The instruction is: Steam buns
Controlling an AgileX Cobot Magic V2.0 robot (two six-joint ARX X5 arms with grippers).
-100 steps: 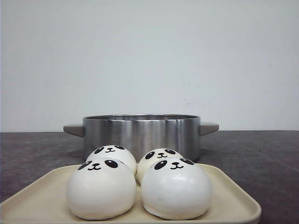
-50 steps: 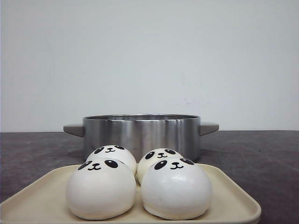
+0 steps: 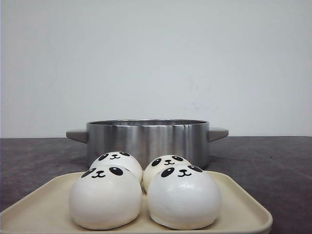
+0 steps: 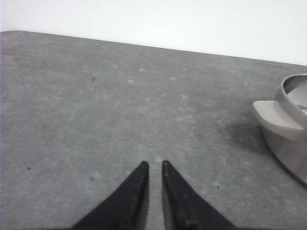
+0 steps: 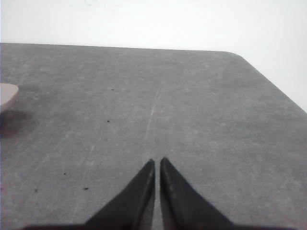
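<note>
Several white panda-faced buns sit on a cream tray at the front: front left bun, front right bun, back left bun, back right bun. Behind them stands a steel pot with grey handles. Neither gripper shows in the front view. In the left wrist view my left gripper is shut and empty over bare table, with the pot off to one side. In the right wrist view my right gripper is shut and empty over bare table.
The dark grey table spreads to both sides of the pot. A white wall stands behind it. One pot handle shows at the edge of the right wrist view. The table's corner shows there too.
</note>
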